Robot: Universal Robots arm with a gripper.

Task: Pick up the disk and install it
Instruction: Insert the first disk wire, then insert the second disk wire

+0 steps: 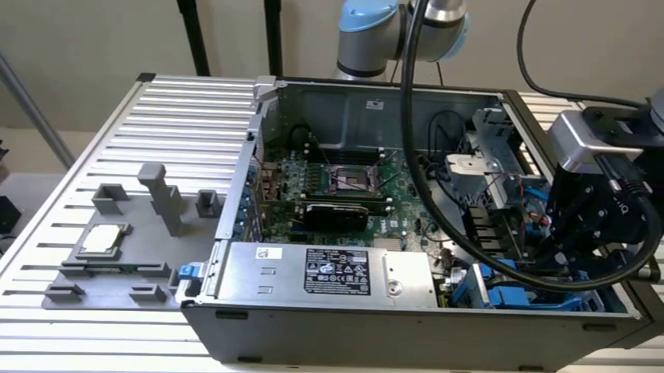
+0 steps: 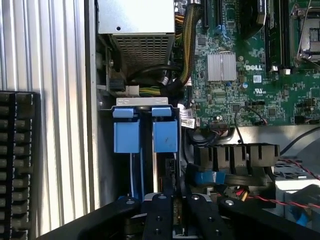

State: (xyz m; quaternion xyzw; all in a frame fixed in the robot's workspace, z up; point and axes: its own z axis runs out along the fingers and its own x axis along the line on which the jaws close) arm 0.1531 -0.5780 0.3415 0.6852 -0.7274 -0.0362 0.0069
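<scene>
The gripper [image 2: 175,212] is positioned inside the computer case [image 1: 343,330], over the drive bay. Its fingers [image 2: 159,215] clamp the disk [image 2: 167,172], which stands on edge in the bay, beside the power supply [image 1: 322,268].

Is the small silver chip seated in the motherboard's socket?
No, the silver chip lies on the grey fixture plate outside the computer case.

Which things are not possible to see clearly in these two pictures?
Exterior view: the gripper covers the drive bay, hiding whether the disk is seated.
Wrist view: drive bodies behind the blue carriers are sunk in the bay.
Exterior view: power supply label text is too small.
</scene>
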